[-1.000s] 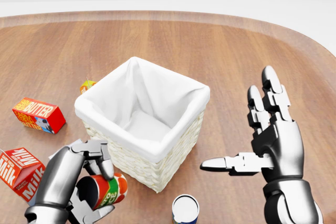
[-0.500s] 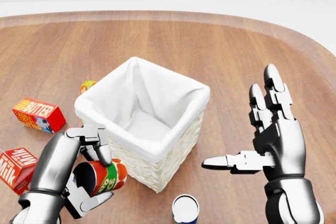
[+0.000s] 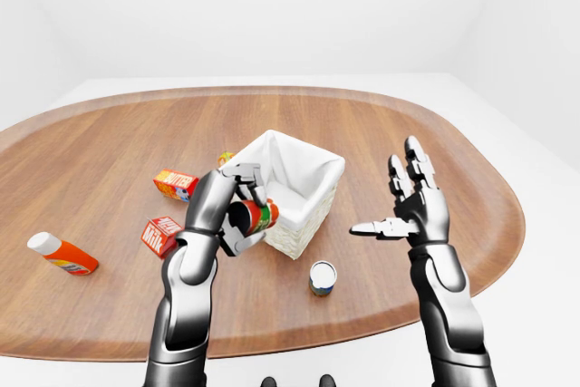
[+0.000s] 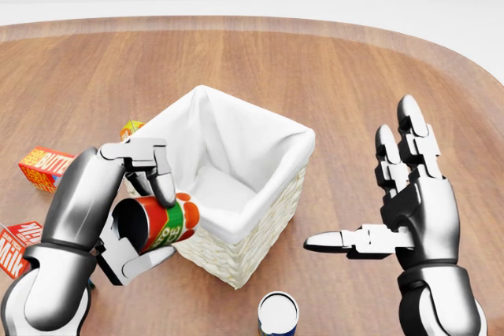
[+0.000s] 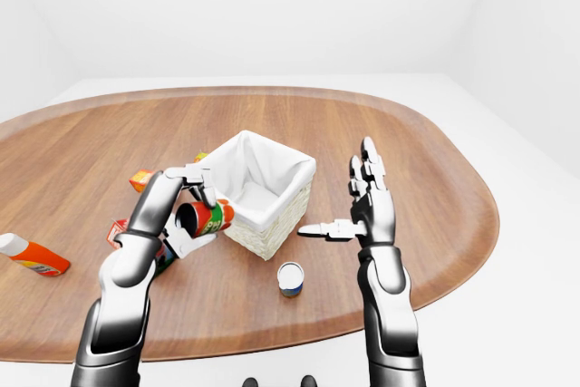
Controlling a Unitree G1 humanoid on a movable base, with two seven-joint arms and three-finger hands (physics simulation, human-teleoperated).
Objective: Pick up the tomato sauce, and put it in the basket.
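The tomato sauce is a red can with a green and orange label, lying on its side in my left hand. The hand's fingers close round it, and the can hangs above the table against the basket's left wall, just below its rim. The basket is woven wicker with a white cloth lining and nothing inside it, in the middle of the head view. My right hand stands open to the right of the basket, fingers spread, holding nothing.
An upright can stands below the basket. A butter box, a milk carton and a small orange item lie left of it. An orange bottle lies far left on the oval wooden table.
My left hand has lifted the tomato sauce can up and slightly right, from table level to the height of the basket's rim. The right hand has stayed still.
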